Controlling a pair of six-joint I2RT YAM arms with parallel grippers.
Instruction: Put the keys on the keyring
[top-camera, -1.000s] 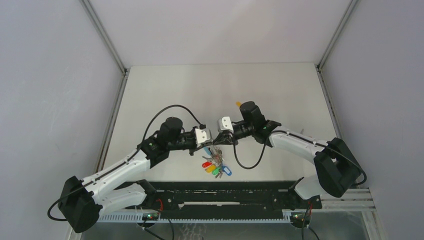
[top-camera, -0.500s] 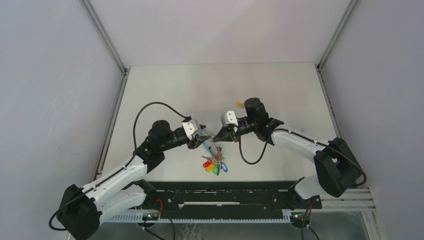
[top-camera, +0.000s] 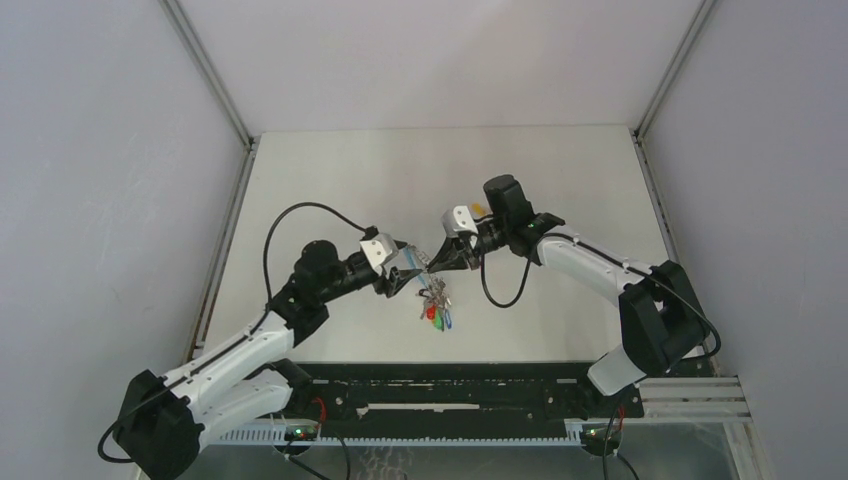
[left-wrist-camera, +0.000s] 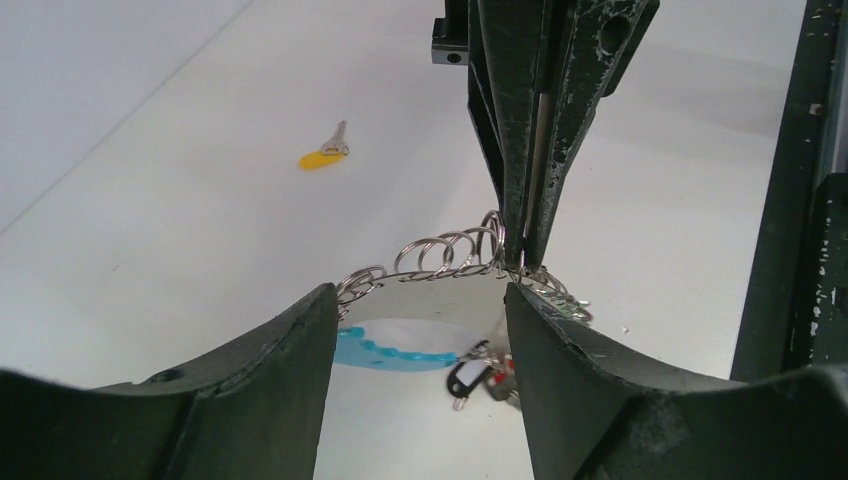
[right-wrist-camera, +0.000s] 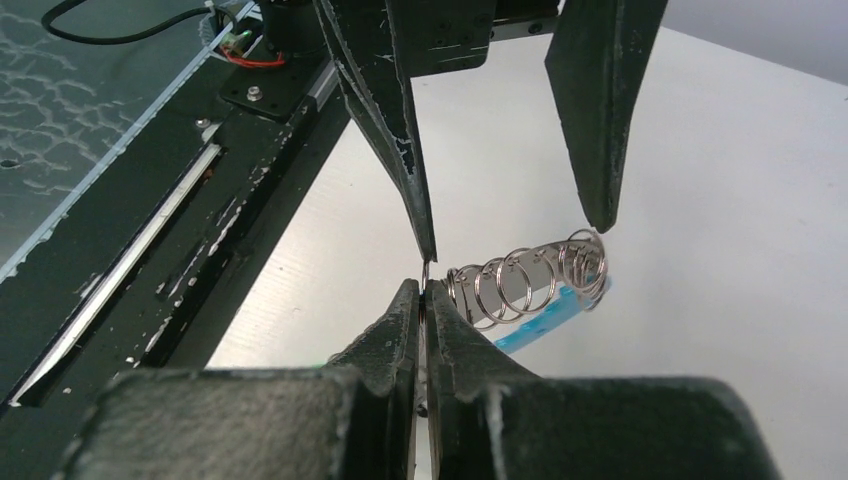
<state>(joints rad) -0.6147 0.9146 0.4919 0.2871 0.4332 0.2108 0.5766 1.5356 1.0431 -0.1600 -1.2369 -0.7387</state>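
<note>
The keyring (top-camera: 435, 300) hangs above the table between the two arms, its fringe of coloured tags dangling. My right gripper (top-camera: 437, 262) is shut on its wire loop (right-wrist-camera: 424, 280). The small silver rings (right-wrist-camera: 520, 275) and the cyan section (right-wrist-camera: 545, 315) lie just beyond the fingertips. My left gripper (left-wrist-camera: 420, 320) is open, its fingers straddling the rings (left-wrist-camera: 450, 255) and the cyan section (left-wrist-camera: 400, 352) without clamping them. One of the keys (left-wrist-camera: 322, 155), with an orange-yellow tag, lies on the white table further back, partly behind the right arm (top-camera: 478, 209).
A black rail (top-camera: 450, 390) runs along the table's near edge, close below the keyring, and shows in the left wrist view (left-wrist-camera: 800, 200) and the right wrist view (right-wrist-camera: 150, 250). Grey walls enclose the white table (top-camera: 330, 180) on three sides.
My left gripper has opened and let go of the keyring. The right gripper stays shut on the keyring and has shifted slightly with it.
</note>
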